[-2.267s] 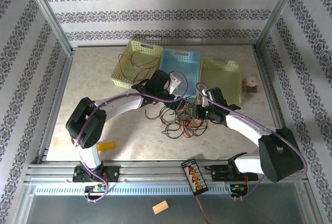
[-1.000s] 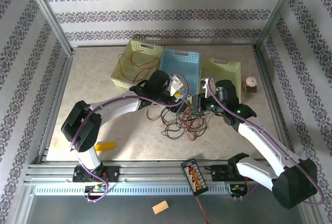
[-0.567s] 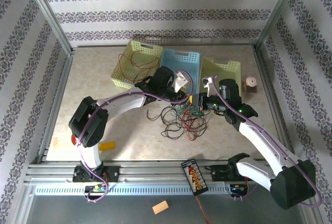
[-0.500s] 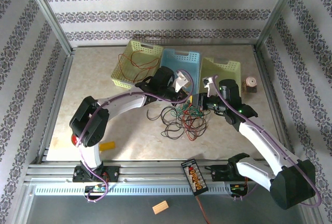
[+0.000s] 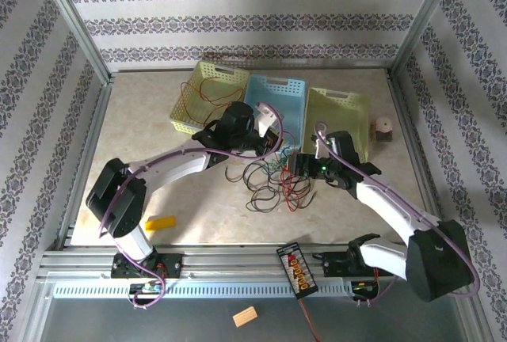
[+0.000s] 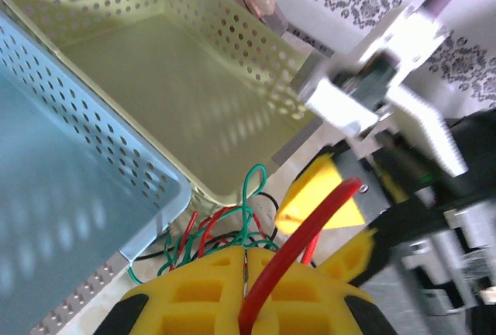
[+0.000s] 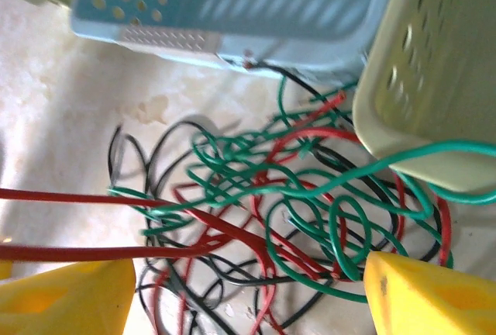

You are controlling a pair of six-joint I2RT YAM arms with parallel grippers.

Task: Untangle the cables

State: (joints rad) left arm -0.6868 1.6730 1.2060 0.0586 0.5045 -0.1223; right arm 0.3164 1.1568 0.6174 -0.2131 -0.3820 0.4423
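Freeing 1 strand: our left claw (image 6: 246,292) pinches the red cable (image 6: 310,222) over the tangled cables (image 5: 273,184) on the counter (image 5: 158,144) beside the blue basket (image 5: 277,100). Our right claw (image 7: 248,288), spread, should pin the green loops (image 7: 232,157) while we lift slowly.

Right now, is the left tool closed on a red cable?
Yes, the left wrist view shows the left tool shut on a red cable, which rises from between its yellow jaws.

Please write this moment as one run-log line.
left tool: shut on thin red flexible cable | right tool: open over tangled red, green and black thin cables | stage: not yet untangled
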